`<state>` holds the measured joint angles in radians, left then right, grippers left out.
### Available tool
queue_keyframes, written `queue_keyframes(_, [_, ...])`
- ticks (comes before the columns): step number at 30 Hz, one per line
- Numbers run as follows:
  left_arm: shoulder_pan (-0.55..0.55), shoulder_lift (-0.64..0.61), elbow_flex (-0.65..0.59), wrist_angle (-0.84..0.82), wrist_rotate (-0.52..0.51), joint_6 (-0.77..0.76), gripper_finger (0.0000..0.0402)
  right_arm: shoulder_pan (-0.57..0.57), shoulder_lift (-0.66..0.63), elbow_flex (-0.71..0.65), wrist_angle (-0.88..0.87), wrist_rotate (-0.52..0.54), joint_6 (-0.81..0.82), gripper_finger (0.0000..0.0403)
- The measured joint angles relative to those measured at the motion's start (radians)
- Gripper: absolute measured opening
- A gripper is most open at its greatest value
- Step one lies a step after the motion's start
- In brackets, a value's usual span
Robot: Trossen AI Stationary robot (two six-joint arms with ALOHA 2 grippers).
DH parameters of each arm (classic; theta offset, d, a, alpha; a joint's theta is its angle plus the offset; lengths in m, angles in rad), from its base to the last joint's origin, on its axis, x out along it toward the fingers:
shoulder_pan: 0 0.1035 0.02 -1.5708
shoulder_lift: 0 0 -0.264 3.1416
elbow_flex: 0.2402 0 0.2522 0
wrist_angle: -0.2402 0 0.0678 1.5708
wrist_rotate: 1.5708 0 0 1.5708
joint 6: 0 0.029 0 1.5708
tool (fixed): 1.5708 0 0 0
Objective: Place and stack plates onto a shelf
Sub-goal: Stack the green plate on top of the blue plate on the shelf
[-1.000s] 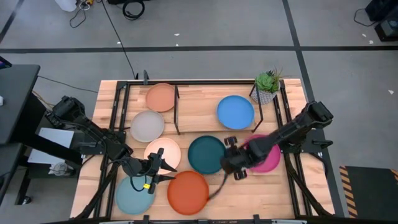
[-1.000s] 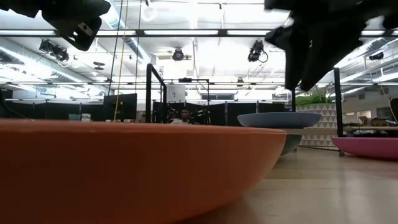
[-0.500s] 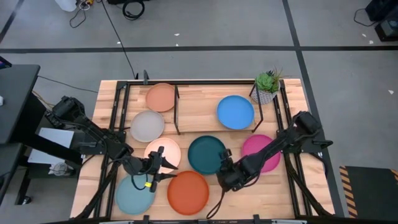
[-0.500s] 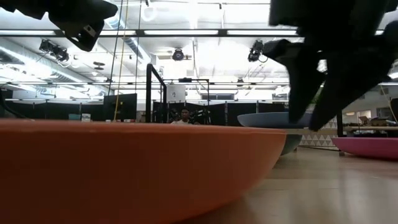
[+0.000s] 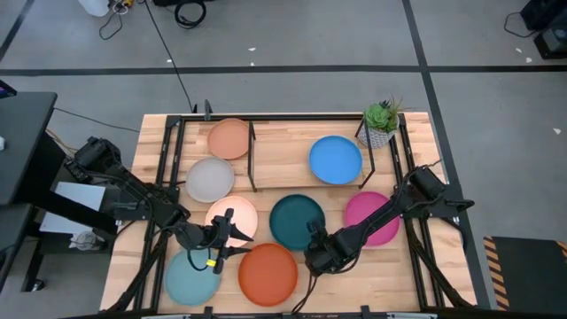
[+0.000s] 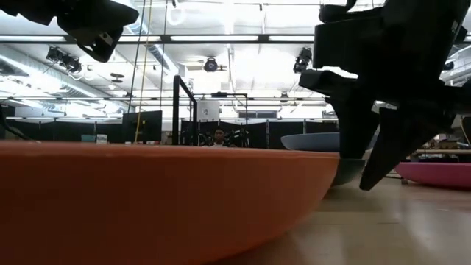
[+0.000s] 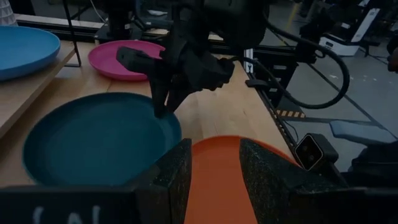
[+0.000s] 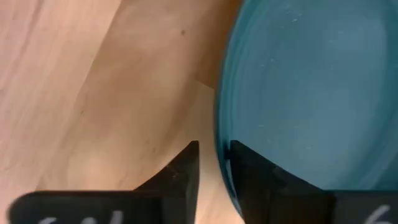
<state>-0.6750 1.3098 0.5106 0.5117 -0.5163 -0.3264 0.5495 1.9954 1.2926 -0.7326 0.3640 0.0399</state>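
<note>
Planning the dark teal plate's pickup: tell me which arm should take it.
Right. The right gripper is already at the teal plate, its open fingers straddling the rim. The left gripper hangs open between the cream plate and the orange plate.

Table (image 5: 292, 159) — plates (image 5: 268, 273), shelf (image 5: 266, 142), plant (image 5: 382, 120).

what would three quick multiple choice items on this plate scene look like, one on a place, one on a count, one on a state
1. Where is the right gripper?
A. over the bright blue plate
B. at the dark teal plate's rim
C. beside the plant

2. How many plates show in the high view?
A. six
B. seven
C. eight

3. How does the right gripper stand to the dark teal plate?
A. one finger each side of the rim
B. holding it high in the air
C. far away from it

Answers: 1 B, the high view shows it at that rim. 2 C, eight colours are countable. 3 A, the right wrist view shows the rim in the gap.
</note>
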Motion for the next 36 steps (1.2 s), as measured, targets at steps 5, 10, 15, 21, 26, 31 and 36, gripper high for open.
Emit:
queue_keyframes(5, [0.000,0.000,0.000,0.000,0.000,0.000,0.0141,0.000,-0.010,0.000,0.004,-0.044,-0.001,0.0039])
queue_keyframes(10, [0.000,0.000,0.000,0.000,0.000,-0.001,0.0141,0.012,-0.011,0.020,-0.033,-0.104,0.040,0.0019])
queue_keyframes(15, [0.000,0.000,0.000,-0.002,0.000,-0.002,0.0141,0.050,-0.009,0.141,-0.169,-0.141,0.098,0.0025])
queue_keyframes(21, [0.000,0.000,0.000,-0.001,0.000,-0.003,0.0141,0.099,-0.009,0.321,-0.273,-0.131,0.102,0.0023])
queue_keyframes(26, [0.000,0.000,0.000,-0.001,0.000,-0.003,0.0141,0.123,-0.009,0.417,-0.321,-0.080,0.101,0.0023])
queue_keyframes(31, [0.000,0.000,0.000,-0.001,0.000,-0.003,0.0141,0.138,-0.009,0.460,-0.367,-0.056,0.102,0.0023])
queue_keyframes(36, [0.000,0.000,0.000,0.000,0.000,-0.004,0.0141,0.139,-0.009,0.480,-0.473,0.004,0.138,0.0023])
